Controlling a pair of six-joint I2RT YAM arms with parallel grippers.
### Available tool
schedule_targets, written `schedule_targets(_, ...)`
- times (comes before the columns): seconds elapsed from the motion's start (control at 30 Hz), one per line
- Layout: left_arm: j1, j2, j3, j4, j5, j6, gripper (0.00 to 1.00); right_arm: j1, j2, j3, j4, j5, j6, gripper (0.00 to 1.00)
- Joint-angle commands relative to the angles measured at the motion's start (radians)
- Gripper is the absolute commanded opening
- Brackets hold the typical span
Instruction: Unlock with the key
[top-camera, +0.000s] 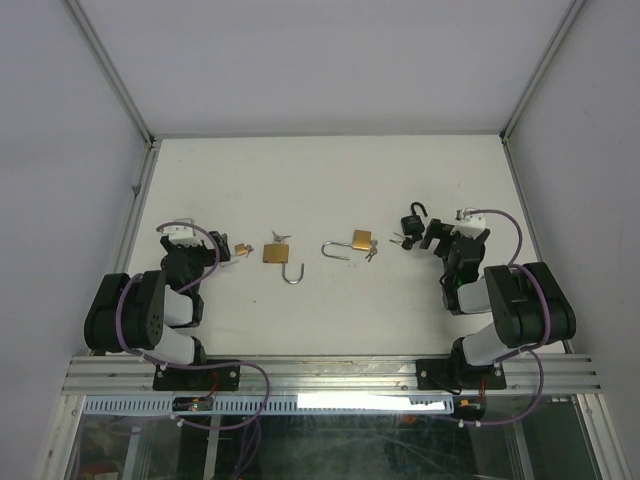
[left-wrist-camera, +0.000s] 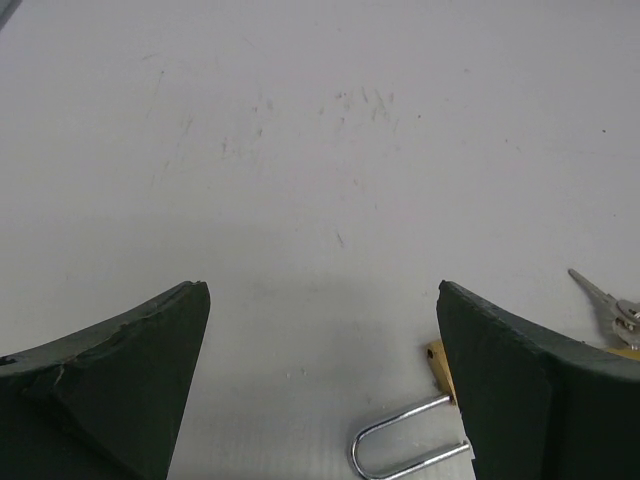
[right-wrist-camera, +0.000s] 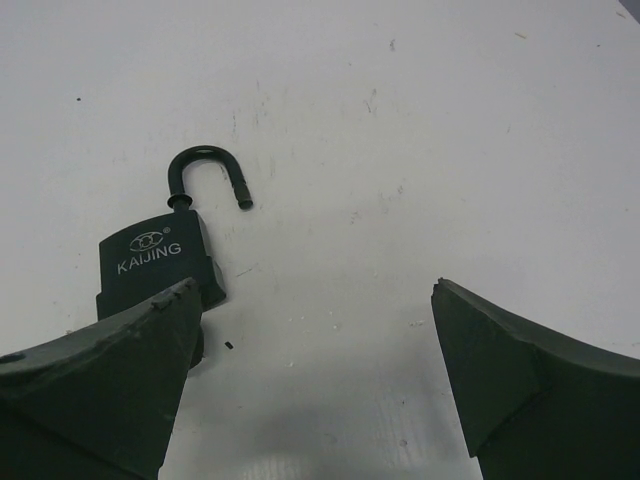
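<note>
The left gripper (left-wrist-camera: 322, 300) is seen with its jaws spread wide, and only a silver shackle lies on the desk (left-wrist-camera: 320, 150) between them. Just beside its right-hand finger (left-wrist-camera: 540, 390), and partly hidden by it, a small brass padlock (left-wrist-camera: 441, 368) is laid flat with its silver shackle (left-wrist-camera: 405, 414) swung free. A bunch of keys (left-wrist-camera: 605, 303) is glimpsed just past it.

The right gripper (right-wrist-camera: 318, 290) is likewise released and nothing is held. A black padlock (right-wrist-camera: 150, 255) marked KAIJING is partly covered by its left-hand finger (right-wrist-camera: 110, 380), and its black shackle (right-wrist-camera: 203, 151) is unlatched at one end.

Only the overhead view shows the whole row, set across the middle of the desk. The small brass padlock is placed toward the left edge and the black padlock toward the right edge, with dark keys (top-camera: 400, 241) just beside it that the wrist view misses. Between them a second brass padlock (top-camera: 276, 253) and a third brass padlock (top-camera: 361, 241) are laid with shackles open, keys touching each.
</note>
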Motion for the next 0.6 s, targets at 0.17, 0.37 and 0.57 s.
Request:
schedule_targets(0.17, 0.001, 0.008, 0.07, 0.079, 0.073, 0.023, 0.99, -0.011, -0.002, 0.024, 0.079, -0.02, -0.02, 1.0)
schedule_targets(0.37, 0.001, 0.011, 0.086, 0.053, 0.067, 0.021, 0.99, -0.01, -0.004, 0.025, 0.072, -0.02, -0.02, 1.0)
schedule_targets(0.57, 0.001, 0.011, 0.088, 0.052, 0.068, 0.022, 0.99, -0.01, -0.004, 0.026, 0.069, -0.022, -0.02, 1.0)
